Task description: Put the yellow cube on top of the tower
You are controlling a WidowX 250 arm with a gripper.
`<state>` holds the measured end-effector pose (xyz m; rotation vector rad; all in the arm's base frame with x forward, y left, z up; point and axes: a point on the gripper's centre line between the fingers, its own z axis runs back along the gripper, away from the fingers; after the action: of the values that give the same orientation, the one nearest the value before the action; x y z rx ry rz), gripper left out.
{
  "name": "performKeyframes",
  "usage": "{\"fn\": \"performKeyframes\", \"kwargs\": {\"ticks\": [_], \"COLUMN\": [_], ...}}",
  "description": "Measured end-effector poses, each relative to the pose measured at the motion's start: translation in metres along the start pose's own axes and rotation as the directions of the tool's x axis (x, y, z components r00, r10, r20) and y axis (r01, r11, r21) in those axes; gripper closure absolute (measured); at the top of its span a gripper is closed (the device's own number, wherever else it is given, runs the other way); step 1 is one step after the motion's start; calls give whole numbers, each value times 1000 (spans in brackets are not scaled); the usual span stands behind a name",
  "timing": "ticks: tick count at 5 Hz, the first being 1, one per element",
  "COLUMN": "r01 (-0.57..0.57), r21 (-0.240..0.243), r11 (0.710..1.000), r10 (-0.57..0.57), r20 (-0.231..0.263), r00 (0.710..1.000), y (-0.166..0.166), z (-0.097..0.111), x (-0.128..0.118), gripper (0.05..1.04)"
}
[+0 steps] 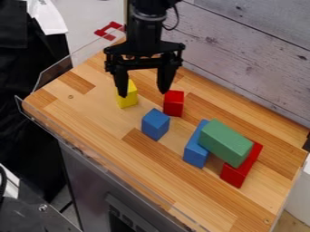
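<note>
in the camera view, the gripper (143,94) hangs over the table (91,108), its fingers spread wide apart and gripping nothing. the yellow cube (128,101) sits on the table, partly hidden behind one finger; whether they touch, i cannot tell. the red cube (174,104) and the blue cube (156,124) stand near it, apart from each other. farther to the view's right is the tower: a green block (225,141) bridges a long blue block (195,152) and a long red block (236,176), both on the table.
</note>
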<state>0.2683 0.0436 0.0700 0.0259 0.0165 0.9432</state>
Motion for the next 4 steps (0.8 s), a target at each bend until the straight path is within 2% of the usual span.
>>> {"fn": "performKeyframes", "kwargs": {"ticks": [1,4], "r01": [-23,-122], "r21": [28,-27], "r11": [999,992], "r10": [24,119], "r20": [-40,-77], "r00": [999,990], "y": [3,2], "z": [-13,-32], "x": [4,23], "gripper": [83,83]}}
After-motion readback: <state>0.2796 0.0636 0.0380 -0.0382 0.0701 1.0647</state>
